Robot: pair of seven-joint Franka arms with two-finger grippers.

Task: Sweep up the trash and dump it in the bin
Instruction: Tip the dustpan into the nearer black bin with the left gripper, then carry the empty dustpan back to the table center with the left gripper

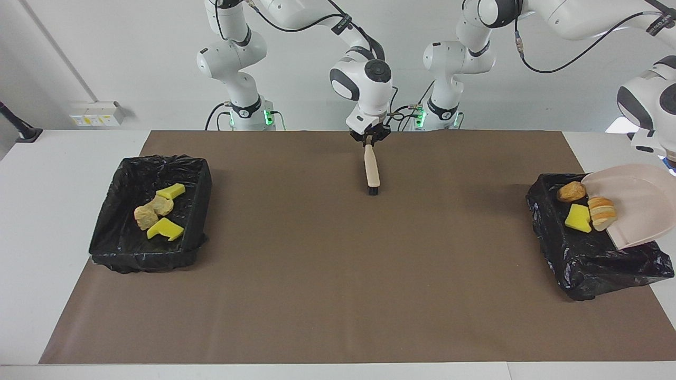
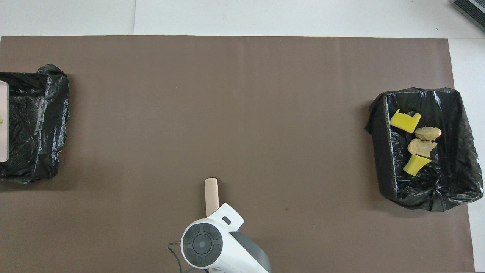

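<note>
The beige dustpan (image 1: 636, 206) hangs steeply tilted over the black-lined bin (image 1: 581, 264) at the left arm's end. My left gripper (image 1: 672, 163) is shut on its handle, right at the picture's edge. Trash lies in that bin: an orange-brown lump (image 1: 571, 191) and a yellow sponge (image 1: 579, 217). A sliced bread-like lump (image 1: 602, 212) sits at the pan's lip. My right gripper (image 1: 371, 138) is shut on the top of the brush (image 1: 372, 166), whose black bristles touch the mat near the robots. From overhead, only the dustpan's edge (image 2: 3, 121) shows.
A second black-lined bin (image 1: 105, 232) at the right arm's end holds several scraps, yellow sponge pieces (image 2: 404, 121) and tan lumps (image 2: 422, 147). The brown mat (image 1: 338, 274) covers most of the table. The right arm's wrist (image 2: 202, 244) hangs over the mat's near edge.
</note>
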